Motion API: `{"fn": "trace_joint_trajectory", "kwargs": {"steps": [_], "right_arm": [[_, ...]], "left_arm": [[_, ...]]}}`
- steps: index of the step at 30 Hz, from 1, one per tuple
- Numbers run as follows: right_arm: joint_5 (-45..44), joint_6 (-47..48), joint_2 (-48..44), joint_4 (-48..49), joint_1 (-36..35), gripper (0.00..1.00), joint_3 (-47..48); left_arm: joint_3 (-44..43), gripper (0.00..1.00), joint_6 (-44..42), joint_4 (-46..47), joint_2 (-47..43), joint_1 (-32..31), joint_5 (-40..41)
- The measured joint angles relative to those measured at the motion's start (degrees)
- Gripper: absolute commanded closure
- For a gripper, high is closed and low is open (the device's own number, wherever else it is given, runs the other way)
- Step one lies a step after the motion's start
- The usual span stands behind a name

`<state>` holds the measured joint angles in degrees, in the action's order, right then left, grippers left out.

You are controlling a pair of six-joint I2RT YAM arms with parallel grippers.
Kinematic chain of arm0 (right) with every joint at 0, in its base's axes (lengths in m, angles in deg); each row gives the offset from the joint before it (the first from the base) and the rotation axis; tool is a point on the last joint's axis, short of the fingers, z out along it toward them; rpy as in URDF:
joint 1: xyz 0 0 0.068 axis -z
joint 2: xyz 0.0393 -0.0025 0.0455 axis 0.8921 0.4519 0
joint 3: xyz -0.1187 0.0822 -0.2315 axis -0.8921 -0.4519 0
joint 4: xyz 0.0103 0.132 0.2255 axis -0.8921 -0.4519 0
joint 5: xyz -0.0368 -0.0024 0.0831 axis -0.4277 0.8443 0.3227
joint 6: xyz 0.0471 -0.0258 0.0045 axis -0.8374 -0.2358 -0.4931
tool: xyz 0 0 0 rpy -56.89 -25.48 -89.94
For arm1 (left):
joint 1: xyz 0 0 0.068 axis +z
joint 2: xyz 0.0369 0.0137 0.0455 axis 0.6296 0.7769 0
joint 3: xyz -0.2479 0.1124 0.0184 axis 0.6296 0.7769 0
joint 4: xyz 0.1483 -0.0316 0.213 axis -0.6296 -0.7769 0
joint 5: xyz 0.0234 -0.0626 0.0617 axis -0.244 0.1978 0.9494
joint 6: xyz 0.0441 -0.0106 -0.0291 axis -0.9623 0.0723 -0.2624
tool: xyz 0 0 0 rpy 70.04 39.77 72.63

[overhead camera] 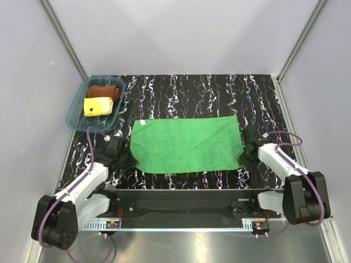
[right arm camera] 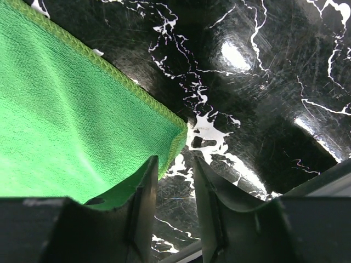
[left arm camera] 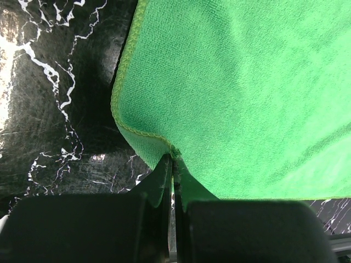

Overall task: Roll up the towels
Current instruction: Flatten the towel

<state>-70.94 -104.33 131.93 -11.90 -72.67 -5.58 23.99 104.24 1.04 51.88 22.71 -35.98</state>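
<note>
The green towel (overhead camera: 186, 145) lies flat on the worktop (overhead camera: 181, 87) between the arms. Far left, only the top view shows the tray (overhead camera: 77, 104), with the brown towel (overhead camera: 104, 90) behind the rolled yellow towel (overhead camera: 97, 106). The left tool (left arm camera: 173, 164) is pinched tight on the green towel's near-left corner. The right tool (right arm camera: 174, 170) stands narrowly apart at the near-right corner, one finger over the hem and worktop showing in the gap. From above, both tips are hard to make out.

Translucent teal tray (overhead camera: 76, 103) stands at far left corner of black, white-veined table (overhead camera: 186, 90). Pale walls (overhead camera: 181, 33) enclose three sides, with metal posts (overhead camera: 64, 41) at rear corners
</note>
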Motion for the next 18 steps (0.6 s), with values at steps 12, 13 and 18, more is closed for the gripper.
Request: {"fn": "trace_joint_trajectory", "kwargs": {"steps": [12, 13, 18], "right_arm": [[1.09, -0.13, 0.83, 1.03, 0.0, 0.73, -0.07], [1.14, -0.09, 0.87, 1.16, 0.0, 0.74, -0.07], [1.31, -0.11, 1.09, 1.84, -0.04, 0.72, -0.11]], "left_arm": [[0.0, 1.0, -0.39, 0.2, -0.02, 0.44, -0.02], [0.0, 1.0, -0.42, 0.2, -0.02, 0.46, -0.02], [0.0, 1.0, -0.42, 0.11, -0.02, 0.5, -0.02]]}}
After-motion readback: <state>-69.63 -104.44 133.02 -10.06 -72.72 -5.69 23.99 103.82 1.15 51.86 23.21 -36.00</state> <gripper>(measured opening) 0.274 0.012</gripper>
